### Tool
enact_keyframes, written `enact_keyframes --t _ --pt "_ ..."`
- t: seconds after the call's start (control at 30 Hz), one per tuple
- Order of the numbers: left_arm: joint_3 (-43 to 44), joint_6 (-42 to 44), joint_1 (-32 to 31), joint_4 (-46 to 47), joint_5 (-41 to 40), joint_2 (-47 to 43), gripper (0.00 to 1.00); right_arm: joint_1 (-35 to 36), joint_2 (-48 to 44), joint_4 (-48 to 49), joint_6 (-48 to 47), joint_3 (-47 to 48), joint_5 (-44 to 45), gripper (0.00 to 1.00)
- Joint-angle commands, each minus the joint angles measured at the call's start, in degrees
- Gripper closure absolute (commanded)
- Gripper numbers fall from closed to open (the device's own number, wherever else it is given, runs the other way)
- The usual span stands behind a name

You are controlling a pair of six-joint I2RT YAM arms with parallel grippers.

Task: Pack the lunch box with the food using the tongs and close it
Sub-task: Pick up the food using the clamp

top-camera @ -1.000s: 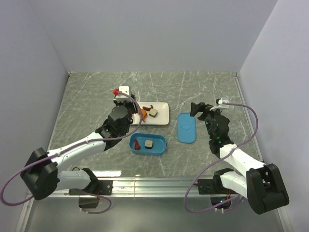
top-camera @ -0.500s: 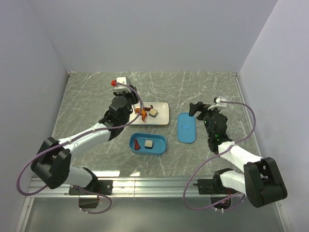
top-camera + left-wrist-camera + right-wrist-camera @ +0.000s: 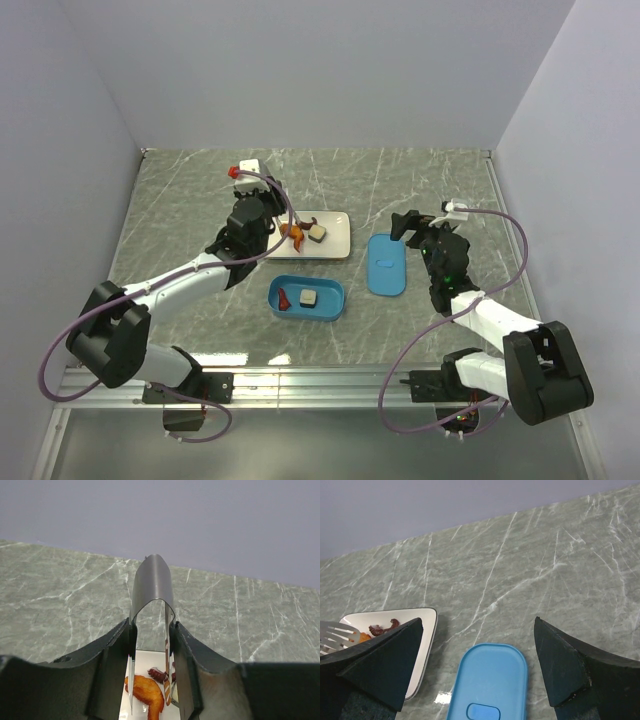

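Note:
My left gripper (image 3: 262, 222) (image 3: 151, 628) is shut on the tongs (image 3: 152, 580), its fingers pressing the two legs just below the bend. The legs hang slightly apart over the white plate (image 3: 338, 240) (image 3: 144, 659). Their tips reach down around an orange-red piece of food (image 3: 145, 690) (image 3: 293, 232), with a dark red piece (image 3: 156, 673) beside it. A whitish cube (image 3: 317, 232) also lies on the plate. The blue lunch box (image 3: 328, 308) holds a red piece (image 3: 284, 299) and a cube (image 3: 308, 297). Its lid (image 3: 386, 263) (image 3: 492, 677) lies flat under my open right gripper (image 3: 412, 226) (image 3: 477, 625).
The plate's corner (image 3: 422, 630) and a tong tip (image 3: 337, 632) show at the left of the right wrist view. Grey walls close in the marble table (image 3: 440, 190) on three sides. A metal rail (image 3: 330, 375) runs along the near edge.
My left gripper has moved away from the box side, up over the plate's left end, with the tongs still in it. The tong legs have spread slightly. The right arm has barely shifted.

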Motion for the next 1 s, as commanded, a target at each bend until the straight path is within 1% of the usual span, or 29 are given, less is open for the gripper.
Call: enact_keyframes --t 0.0,0.17,0.27,0.37,0.63,0.97 --pt "1.0 -2.1 0.1 1.2 -0.8 -1.1 0.56 0.1 0.1 3.3 -0.4 2.3 -0.4 0.02" --pt "-1.0 -3.9 0.1 2.2 -0.7 -1.5 0.56 0.3 0.1 3.4 -0.4 2.3 -0.5 0.02" --pt "0.7 -3.9 0.1 0.5 -1.5 0.2 0.56 0.1 0.2 3.5 -0.4 2.3 -0.6 0.02" --pt "0.5 -4.0 0.1 0.9 -1.1 0.6 0.56 0.2 0.3 3.4 -0.4 2.3 -0.6 0.02" --pt "3.2 -2.6 0.1 -0.6 -4.0 4.4 0.55 0.2 0.6 3.4 -0.4 2.4 -0.6 0.02" --pt "4.1 0.1 0.2 3.6 -4.4 7.0 0.56 0.1 0.5 3.3 -0.4 2.5 -0.7 0.02"
